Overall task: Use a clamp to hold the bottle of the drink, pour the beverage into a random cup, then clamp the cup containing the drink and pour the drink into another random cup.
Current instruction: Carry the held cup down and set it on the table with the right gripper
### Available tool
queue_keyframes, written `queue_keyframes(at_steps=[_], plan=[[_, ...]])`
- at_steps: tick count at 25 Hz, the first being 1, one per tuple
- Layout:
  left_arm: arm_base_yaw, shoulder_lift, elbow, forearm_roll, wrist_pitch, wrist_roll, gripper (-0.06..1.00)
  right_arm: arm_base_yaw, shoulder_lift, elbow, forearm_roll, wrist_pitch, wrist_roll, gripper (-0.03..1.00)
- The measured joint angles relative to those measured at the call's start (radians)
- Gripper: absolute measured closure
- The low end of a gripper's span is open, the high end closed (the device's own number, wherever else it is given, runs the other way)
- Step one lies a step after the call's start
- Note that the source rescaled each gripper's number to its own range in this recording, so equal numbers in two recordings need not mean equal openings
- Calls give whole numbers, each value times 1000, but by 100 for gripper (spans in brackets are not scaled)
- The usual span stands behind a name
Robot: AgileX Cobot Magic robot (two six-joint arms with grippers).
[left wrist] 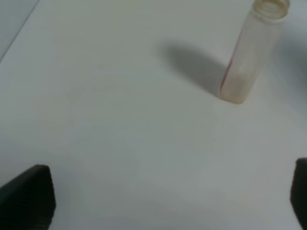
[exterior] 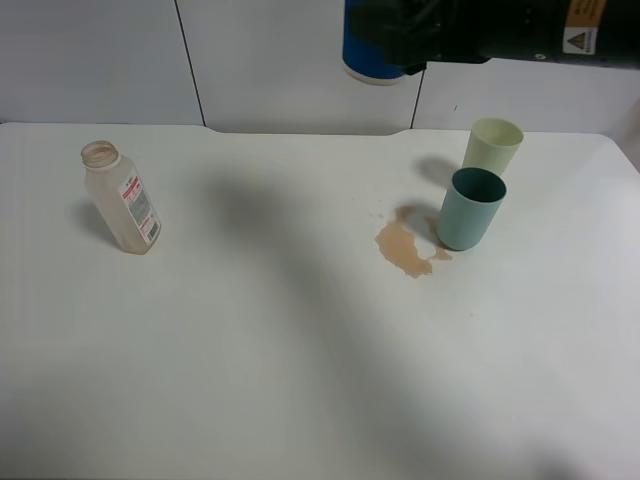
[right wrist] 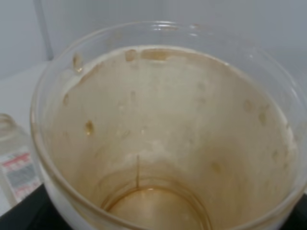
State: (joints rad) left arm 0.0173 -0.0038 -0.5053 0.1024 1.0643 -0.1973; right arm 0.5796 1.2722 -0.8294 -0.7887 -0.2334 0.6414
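The right gripper (exterior: 400, 50) is clamped shut on the cup (exterior: 370, 55), carrying it high above the back of the desk (exterior: 300, 380), well clear of the other two cups. Down inside the cup, the wrist view shows brown streaks on the walls and only a thin pool of beverage (right wrist: 153, 211) at the bottom. The job now looks like setting this nearly drained cup down upright, lowered slowly onto a bare patch, away from the puddle. That spill (exterior: 405, 250) lies just beside the teal cup (exterior: 470, 208), with the pale yellow-green cup (exterior: 492, 145) close behind. The left gripper (left wrist: 163, 201) hangs wide open, holding nothing. The bottle (exterior: 122, 198) stands upright on the far left, uncapped, seemingly empty. The desk is plain white, with pale wall panels behind.
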Motion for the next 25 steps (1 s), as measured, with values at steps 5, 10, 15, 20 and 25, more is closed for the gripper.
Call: queue_keyframes(at_steps=[5,10,15,20,25], plan=[[0,0,0,0,0,0,-6,91,128,0,464,-47,-496,97],[0,0,0,0,0,0,-6,140,289,0,641,-172,-652,97],[0,0,0,0,0,0,-6,142,436,0,627,-297,-595,97],[0,0,0,0,0,0,-6,142,556,-1,577,-396,-565,97],[0,0,0,0,0,0,-6,142,652,-2,569,-482,-564,97]])
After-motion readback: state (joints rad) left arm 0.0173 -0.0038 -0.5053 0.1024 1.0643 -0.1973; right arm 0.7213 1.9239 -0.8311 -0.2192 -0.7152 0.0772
